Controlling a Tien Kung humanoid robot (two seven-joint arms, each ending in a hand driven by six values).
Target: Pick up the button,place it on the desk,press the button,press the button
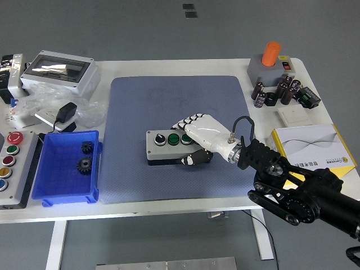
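Letting go of the button box [169,145] at its right end, the right hand [198,140] has fingers over, thumb under; rigid, boxy, probably light.

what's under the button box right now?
The blue mat lies under the button box. The right robot hand is letting go of the box's right end, thumb on its front. Whether the box rests flat or is slightly lifted cannot be told, and its right end is covered.

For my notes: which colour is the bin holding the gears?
Blue bin, seen in the head view.
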